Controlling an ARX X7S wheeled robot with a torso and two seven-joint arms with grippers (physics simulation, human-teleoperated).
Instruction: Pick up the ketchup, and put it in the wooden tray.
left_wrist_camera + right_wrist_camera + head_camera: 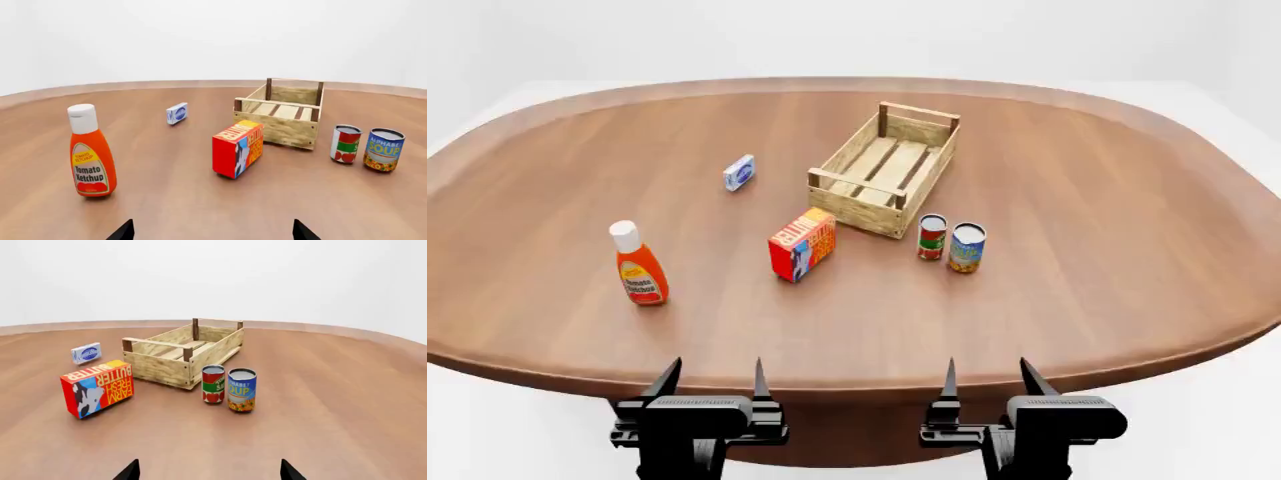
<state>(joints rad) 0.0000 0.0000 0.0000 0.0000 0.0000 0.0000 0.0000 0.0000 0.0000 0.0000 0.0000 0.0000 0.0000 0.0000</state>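
The ketchup (638,267) is an orange-red squeeze bottle with a white cap, upright on the table's left; it also shows in the left wrist view (91,152). The wooden tray (885,168) is a pale slatted crate, empty, at the table's middle back, also in the left wrist view (279,120) and the right wrist view (181,352). My left gripper (711,380) is open and empty at the near table edge, well short of the ketchup. My right gripper (988,378) is open and empty at the near edge. Only the fingertips (123,231) (130,471) show in the wrist views.
A red butter box (802,244) stands in front of the tray. Two small cans (932,237) (966,247) stand to its right. A small blue-and-white box (739,172) lies left of the tray. The round wooden table's near edge (854,375) is just ahead of both grippers.
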